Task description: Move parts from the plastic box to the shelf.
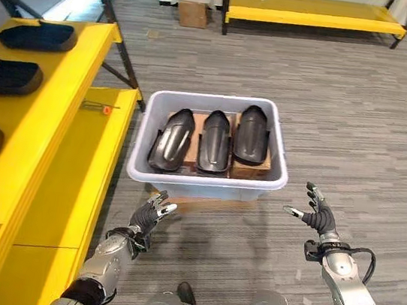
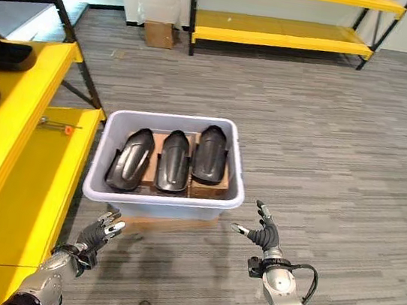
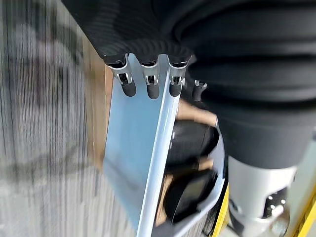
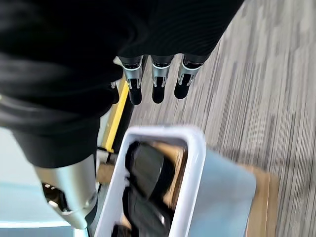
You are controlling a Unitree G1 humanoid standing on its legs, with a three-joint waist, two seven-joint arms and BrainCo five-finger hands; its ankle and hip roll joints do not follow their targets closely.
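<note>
- The plastic box (image 1: 274, 179) sat on the floor, on a flat brown board, holding three black parts (image 1: 215, 141) side by side.
- More black parts (image 1: 8, 76) lay on the yellow shelf (image 1: 48, 123) beside it.
- The left robot hand (image 1: 150, 216) and right robot hand (image 1: 316, 214) hovered near the box's front corners, fingers spread wide, holding nothing.

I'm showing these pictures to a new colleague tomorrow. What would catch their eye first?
Probably the pale plastic box on the grey floor, holding three black moulded parts side by side. Next, the bright yellow shelf to its left, already carrying similar black parts. The left hand and right hand hover open near the box, empty.
</note>
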